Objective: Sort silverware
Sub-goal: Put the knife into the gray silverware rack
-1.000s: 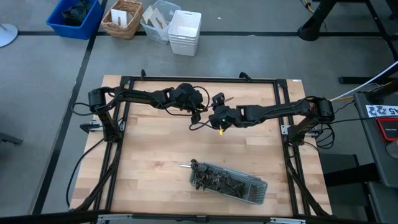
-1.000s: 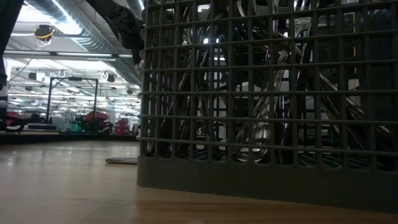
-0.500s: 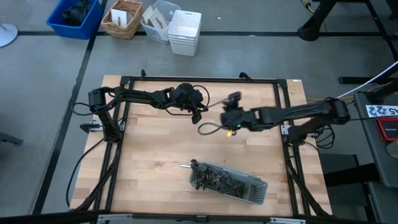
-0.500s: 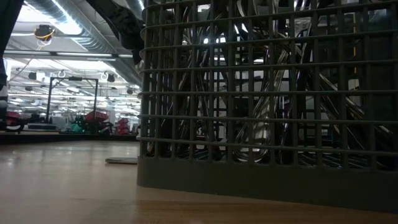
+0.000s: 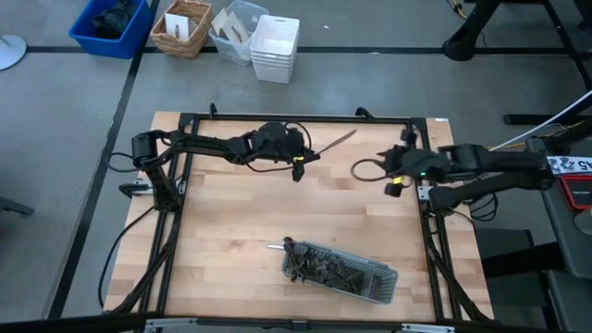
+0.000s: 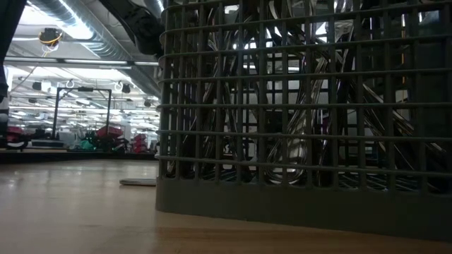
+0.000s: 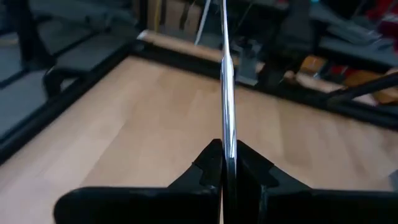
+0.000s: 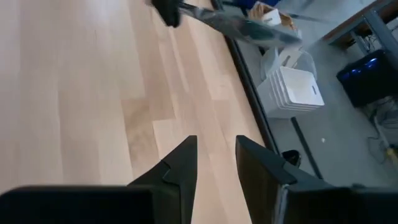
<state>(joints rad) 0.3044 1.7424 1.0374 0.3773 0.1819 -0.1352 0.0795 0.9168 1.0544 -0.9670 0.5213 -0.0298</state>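
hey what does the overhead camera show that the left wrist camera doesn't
Only the high view shows the grey mesh tray packed with silverware near the table's front edge, and the right gripper, open and empty, near the table's right edge. Only the left wrist view shows close up how the left gripper's fingers pinch the knife by its end. Both show the left gripper shut on that knife above the wooden table.

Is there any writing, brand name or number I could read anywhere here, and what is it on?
No text can be read with confidence in any view.
White tag beside the table's right edge: dark characters, too small and blurred to read.
Red device next to it: no legible marking.
Grey mesh tray, white bins, blue bin: no labels visible.
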